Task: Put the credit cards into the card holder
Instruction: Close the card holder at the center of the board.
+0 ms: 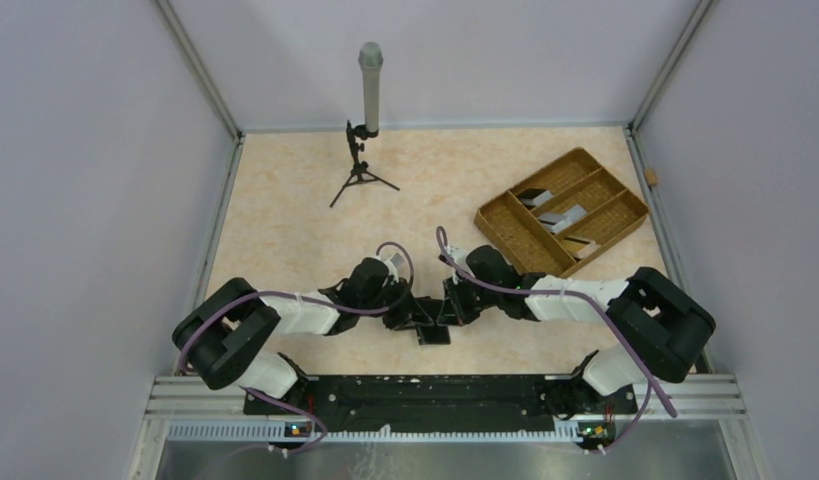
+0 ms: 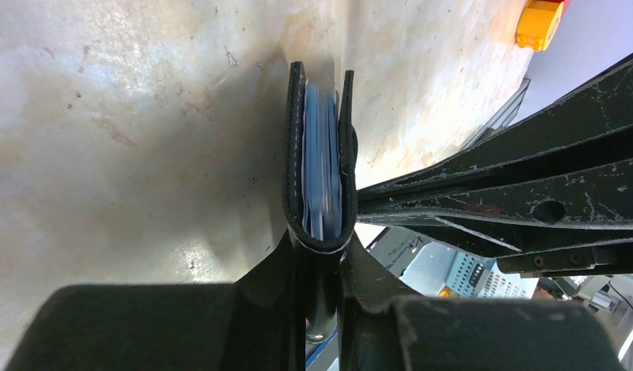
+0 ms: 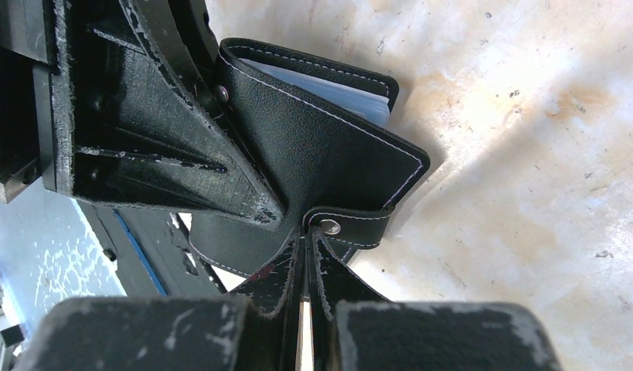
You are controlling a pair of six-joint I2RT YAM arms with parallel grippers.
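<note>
The card holder [image 1: 434,335], a black bifold wallet, is held between both grippers just above the table's near edge. In the left wrist view it [image 2: 296,154] stands edge-on and nearly closed, with pale blue layers between its covers. My left gripper [image 2: 321,241] is shut on its folded spine. In the right wrist view my right gripper [image 3: 307,232] is shut at the clasp tab [image 3: 355,226] of the card holder [image 3: 321,147]. Pale grey and dark credit cards [image 1: 562,215] lie in the brown tray. Whether cards sit inside the wallet I cannot tell.
The brown woven divided tray [image 1: 505,232] lies at the right back. A small black tripod with a grey cylinder [image 1: 369,90] stands at the back centre. Walls close the table on three sides. The metal base rail [image 1: 435,395] runs along the near edge.
</note>
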